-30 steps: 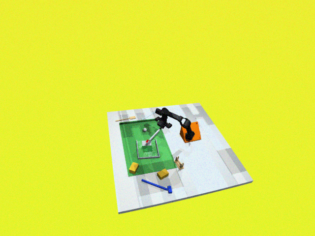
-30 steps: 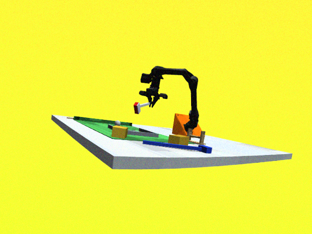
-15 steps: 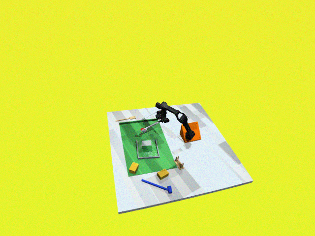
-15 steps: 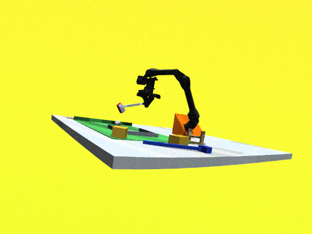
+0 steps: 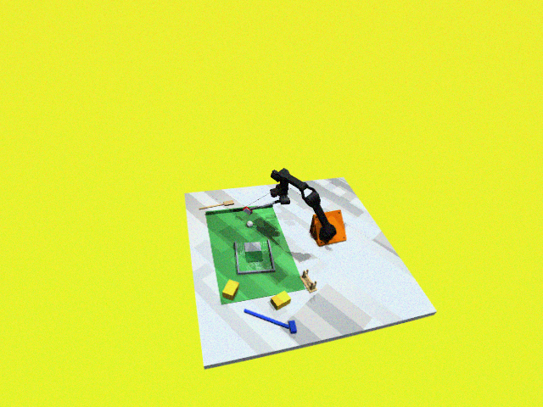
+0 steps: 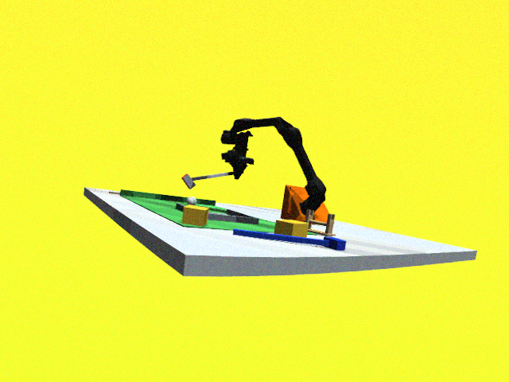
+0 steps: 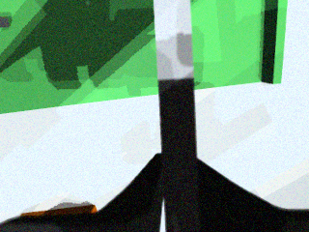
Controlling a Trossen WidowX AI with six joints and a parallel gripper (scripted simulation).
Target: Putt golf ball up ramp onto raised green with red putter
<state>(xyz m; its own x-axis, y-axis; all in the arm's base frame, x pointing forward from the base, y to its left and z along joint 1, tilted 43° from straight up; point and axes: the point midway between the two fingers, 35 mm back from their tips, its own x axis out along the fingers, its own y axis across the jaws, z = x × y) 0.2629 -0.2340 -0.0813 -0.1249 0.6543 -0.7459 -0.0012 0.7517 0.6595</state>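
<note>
In your wrist view the grey-and-black shaft of the red putter [image 7: 177, 97] ran off the top edge, so its head was out of sight. The black parallel-jaw gripper [image 7: 164, 203] was cropped at the bottom (only blurred dark shapes), and the small white golf ball [image 5: 249, 223] was not in view at all.
</note>
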